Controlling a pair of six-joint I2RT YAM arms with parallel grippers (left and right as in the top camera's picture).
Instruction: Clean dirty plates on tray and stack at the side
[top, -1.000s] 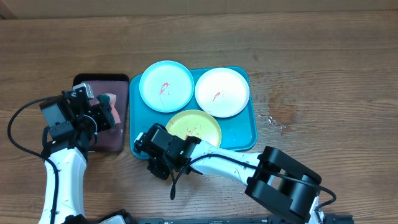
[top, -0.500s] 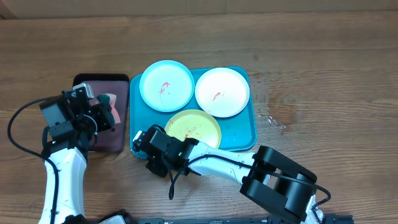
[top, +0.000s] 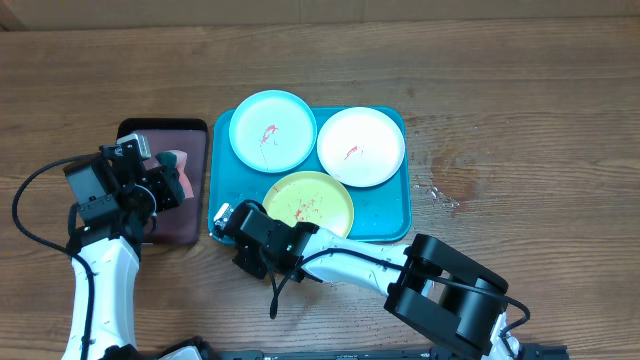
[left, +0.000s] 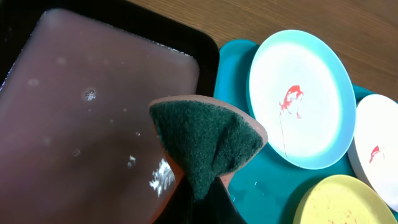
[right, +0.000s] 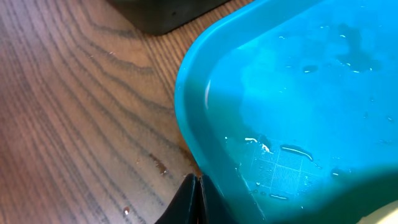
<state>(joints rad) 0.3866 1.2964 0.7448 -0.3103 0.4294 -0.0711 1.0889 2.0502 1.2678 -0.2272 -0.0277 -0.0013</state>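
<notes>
The teal tray (top: 382, 212) holds three smeared plates: light blue (top: 272, 131) at the back left, white (top: 360, 146) at the back right, yellow-green (top: 312, 203) in front. My left gripper (top: 170, 186) hovers over the black-rimmed tray, shut on a green-and-orange sponge (left: 205, 134). Its wrist view also shows the light blue plate (left: 305, 99) and the tray (left: 264, 180). My right gripper (right: 196, 186) is shut with nothing in it. Its tips press against the outer rim of the tray (right: 208, 112) at the front left corner (top: 222, 214).
The black-rimmed tray (top: 195, 228) with a pinkish wet inside lies left of the teal tray. Bare wood-grain tabletop (top: 520, 130) stretches to the right and behind. Small water spots (top: 437, 192) sit just right of the teal tray.
The teal tray and its plates have shifted slightly right and away. My right gripper has moved slightly away, staying at the tray's front left corner. The left arm has not moved.
</notes>
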